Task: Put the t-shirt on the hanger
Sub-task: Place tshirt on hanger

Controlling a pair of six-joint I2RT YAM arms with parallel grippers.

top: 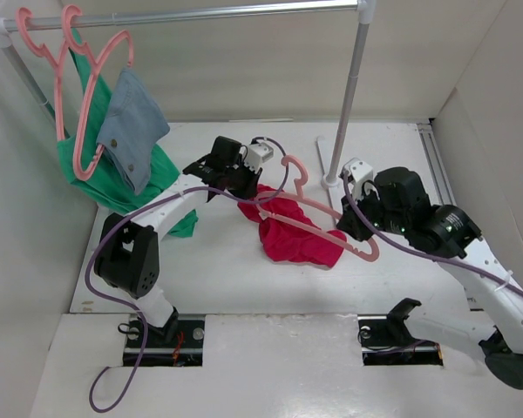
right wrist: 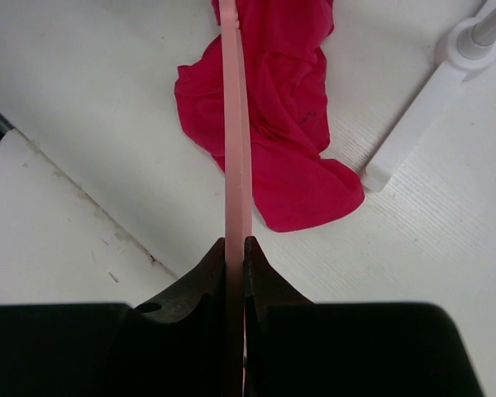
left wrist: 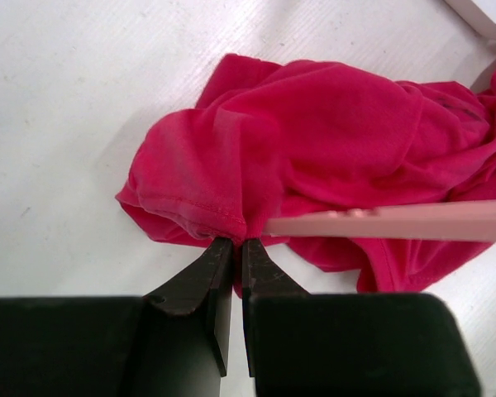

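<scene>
The crimson-pink t-shirt [top: 298,233] lies crumpled on the white table, mid-scene. My left gripper [top: 244,187] is shut on a fold at the shirt's left edge; in the left wrist view the t-shirt [left wrist: 314,149] bunches right at that gripper [left wrist: 236,244]. The salmon-pink hanger [top: 318,213] is held over the shirt, hook toward the rack pole. My right gripper [top: 353,228] is shut on the hanger's right end. In the right wrist view the hanger [right wrist: 234,124] runs straight out from my right gripper [right wrist: 236,244] across the t-shirt [right wrist: 298,157]. A bar of the hanger [left wrist: 397,222] crosses the cloth.
A clothes rack stands at the back, its pole [top: 353,87] and white foot [right wrist: 413,132] just right of the shirt. Two pink hangers [top: 78,96] hang at the rack's left end with a green garment [top: 113,170] and a grey-blue denim garment [top: 132,122].
</scene>
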